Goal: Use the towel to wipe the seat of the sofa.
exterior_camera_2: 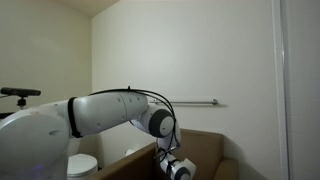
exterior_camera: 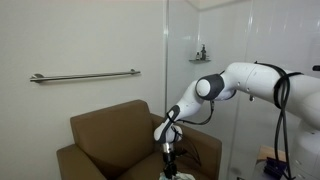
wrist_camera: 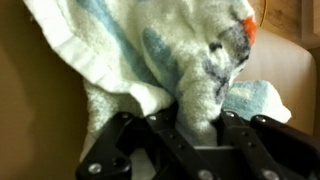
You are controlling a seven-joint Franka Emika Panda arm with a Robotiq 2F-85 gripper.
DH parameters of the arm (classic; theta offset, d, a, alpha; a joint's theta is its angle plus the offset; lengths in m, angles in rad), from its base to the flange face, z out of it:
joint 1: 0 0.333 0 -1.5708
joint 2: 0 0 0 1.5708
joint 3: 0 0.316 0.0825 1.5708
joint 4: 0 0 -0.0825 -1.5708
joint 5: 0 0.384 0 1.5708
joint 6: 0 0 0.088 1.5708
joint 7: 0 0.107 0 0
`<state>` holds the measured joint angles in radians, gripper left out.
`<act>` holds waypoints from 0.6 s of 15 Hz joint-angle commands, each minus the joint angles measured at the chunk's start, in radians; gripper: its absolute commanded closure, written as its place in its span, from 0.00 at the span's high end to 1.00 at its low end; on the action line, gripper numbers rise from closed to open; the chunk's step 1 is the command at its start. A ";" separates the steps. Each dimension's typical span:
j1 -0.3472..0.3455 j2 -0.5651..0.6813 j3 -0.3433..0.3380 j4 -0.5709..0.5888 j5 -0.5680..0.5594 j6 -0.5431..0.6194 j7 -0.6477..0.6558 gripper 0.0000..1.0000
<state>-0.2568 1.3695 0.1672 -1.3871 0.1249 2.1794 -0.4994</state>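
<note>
The towel [wrist_camera: 150,50], whitish with pale blue-green patches and a small orange mark near one corner, fills most of the wrist view. It is bunched and hangs in folds. My tool [wrist_camera: 195,122] is closed on it, with a thick fold pinched between the two black fingers [wrist_camera: 128,140]. Behind the cloth I see brown sofa fabric, but I cannot tell whether that is the seat or the back.

In an exterior view, the sofa [exterior_camera: 112,128] is a brown armchair with a squared back and thick padded arms. My tool [exterior_camera: 170,153] hangs low over the seat [exterior_camera: 138,166], towards the side arm nearer my base. The towel shows there at the bottom edge, under my tool. My white arm [exterior_camera: 245,80] reaches in from the side and bends down to the seat.

On the wall above the sofa back runs a horizontal metal rail [exterior_camera: 85,76]. In an exterior view, my arm [exterior_camera_2: 105,112] crosses in front and my tool [exterior_camera_2: 181,168] sits just inside the sofa [exterior_camera_2: 205,148].
</note>
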 commanded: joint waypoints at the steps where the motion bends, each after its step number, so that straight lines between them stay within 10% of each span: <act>1: -0.003 -0.064 -0.024 -0.152 0.010 0.092 0.043 0.09; 9: 0.049 0.046 -0.062 0.210 -0.005 -0.038 0.169 0.09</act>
<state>-0.2479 1.3557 0.1434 -1.3600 0.1256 2.2036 -0.4243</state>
